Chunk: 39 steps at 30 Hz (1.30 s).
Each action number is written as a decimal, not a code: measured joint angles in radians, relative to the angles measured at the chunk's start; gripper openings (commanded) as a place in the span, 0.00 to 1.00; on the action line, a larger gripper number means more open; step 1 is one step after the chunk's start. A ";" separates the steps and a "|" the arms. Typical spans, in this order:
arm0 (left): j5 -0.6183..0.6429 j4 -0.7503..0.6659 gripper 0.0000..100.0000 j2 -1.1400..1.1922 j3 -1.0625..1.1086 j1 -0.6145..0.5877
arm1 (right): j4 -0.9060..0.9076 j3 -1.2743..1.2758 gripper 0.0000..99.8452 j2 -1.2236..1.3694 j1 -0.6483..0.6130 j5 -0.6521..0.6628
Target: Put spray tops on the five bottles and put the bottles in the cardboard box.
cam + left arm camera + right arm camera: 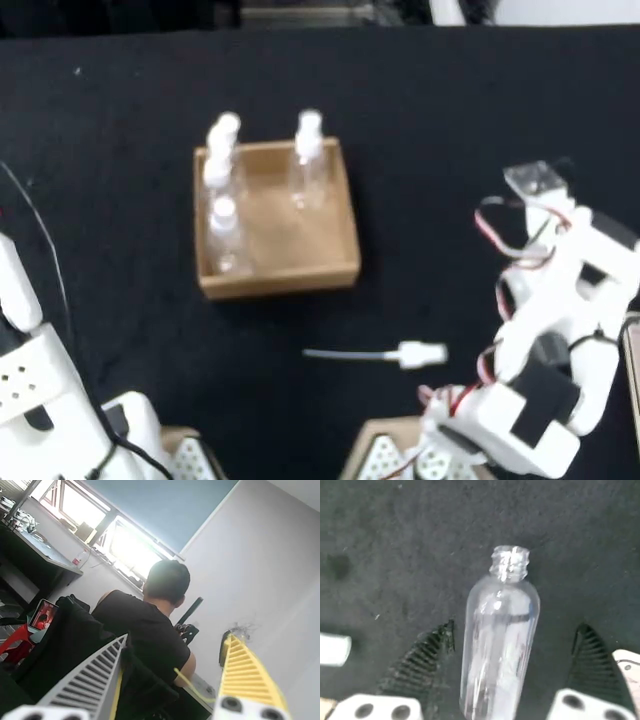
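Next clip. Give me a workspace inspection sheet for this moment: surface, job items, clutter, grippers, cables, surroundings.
Surface: table covered in black cloth.
Job's things: cardboard box holds four bottles with tops on; a loose spray top lies on the cloth; one uncapped bottle.
Clutter: nothing seen.
Grippers: left gripper open, empty, pointed into the room; right gripper open, fingers either side of the uncapped bottle.
Cables: red and white wires on the right arm.
Surroundings: windows, desk.

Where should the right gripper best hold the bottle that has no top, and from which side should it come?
Grip the bottle on its straight round body, below the shoulder, leaving the threaded neck free. The right gripper straddles it from the base end, open.
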 measured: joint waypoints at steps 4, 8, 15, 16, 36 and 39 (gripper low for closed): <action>0.000 0.000 0.27 0.000 0.000 0.000 | -0.086 0.069 0.32 0.000 0.000 0.000; 0.000 0.000 0.27 0.000 0.000 0.000 | -0.117 0.086 0.32 0.012 0.000 0.000; 0.000 0.000 0.27 0.000 0.000 0.000 | -0.123 0.055 0.22 0.178 0.000 0.000; 0.000 0.000 0.27 0.000 0.000 0.000 | -0.123 0.043 0.18 0.186 0.000 0.000; -0.043 0.058 0.27 0.000 0.000 0.137 | 0.155 -0.321 0.01 0.058 -0.080 -0.279; -0.178 0.100 0.27 0.000 0.000 0.245 | 0.127 -0.321 0.01 -0.048 -0.072 -0.361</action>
